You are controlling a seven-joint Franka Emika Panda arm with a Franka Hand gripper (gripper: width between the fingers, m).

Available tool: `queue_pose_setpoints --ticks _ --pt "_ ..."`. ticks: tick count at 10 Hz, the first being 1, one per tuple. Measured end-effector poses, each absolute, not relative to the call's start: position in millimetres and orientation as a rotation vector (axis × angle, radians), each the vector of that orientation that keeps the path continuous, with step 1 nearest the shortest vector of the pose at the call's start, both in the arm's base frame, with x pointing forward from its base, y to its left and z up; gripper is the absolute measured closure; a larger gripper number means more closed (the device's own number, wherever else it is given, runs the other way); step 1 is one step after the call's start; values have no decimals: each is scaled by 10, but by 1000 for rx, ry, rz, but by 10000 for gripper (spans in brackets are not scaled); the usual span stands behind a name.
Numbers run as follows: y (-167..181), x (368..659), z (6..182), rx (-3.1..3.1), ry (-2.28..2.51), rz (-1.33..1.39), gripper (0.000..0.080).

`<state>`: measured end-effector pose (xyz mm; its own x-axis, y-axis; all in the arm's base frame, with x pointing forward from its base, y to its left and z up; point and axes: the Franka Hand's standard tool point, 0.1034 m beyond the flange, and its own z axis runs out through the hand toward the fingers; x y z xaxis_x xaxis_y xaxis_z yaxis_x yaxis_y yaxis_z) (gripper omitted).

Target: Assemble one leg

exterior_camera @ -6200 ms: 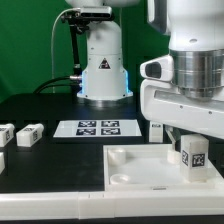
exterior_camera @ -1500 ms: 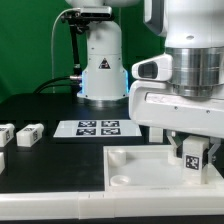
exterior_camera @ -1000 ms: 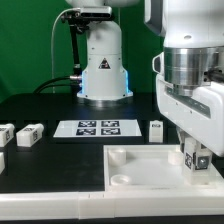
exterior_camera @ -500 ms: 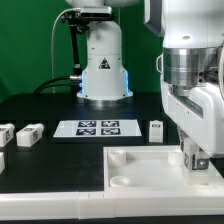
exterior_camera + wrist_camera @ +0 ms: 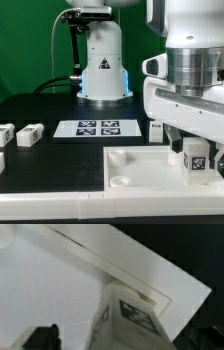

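Note:
The leg (image 5: pixel 196 157), a stubby white post with a black-and-white tag, stands upright on the front right corner of the large white panel (image 5: pixel 140 168). My gripper (image 5: pixel 195 150) is straight above it with its fingers down on either side. In the wrist view the leg (image 5: pixel 132 317) rises from the panel's corner (image 5: pixel 50 280). One dark finger (image 5: pixel 42 337) shows with a gap between it and the leg. The jaws look open around the leg. Four other legs are on the black table: three at the exterior view's left (image 5: pixel 28 133) and one behind the panel (image 5: pixel 157 130).
The marker board (image 5: pixel 97 127) lies behind the panel, in front of the arm's base (image 5: pixel 103 70). A round socket (image 5: pixel 122 181) shows in the panel's front left corner. The panel's edge runs close to the leg, with black table beyond.
My wrist has turned back from its rotated stance to face the camera as it did at first. The leg stays on the panel's corner, its tag facing the camera again.

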<state>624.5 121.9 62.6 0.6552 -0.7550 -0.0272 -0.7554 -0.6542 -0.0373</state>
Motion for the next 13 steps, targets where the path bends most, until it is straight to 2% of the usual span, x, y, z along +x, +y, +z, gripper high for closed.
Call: queue_pose_setpoints --ticks 7,8,9,10,11,12,13 --pt "1159 6250 614 -3098 254 -11 151" --pt "1138 6260 615 -3097 253 -16 151" --pt "1142 6259 615 -3097 259 -15 262" --pt "1140 6260 615 -3097 259 -16 262" --pt "1140 6259 615 -3097 259 -15 439" --pt "1140 6259 615 -3097 259 -15 511" --pt "1140 6259 615 -3095 284 -15 511"
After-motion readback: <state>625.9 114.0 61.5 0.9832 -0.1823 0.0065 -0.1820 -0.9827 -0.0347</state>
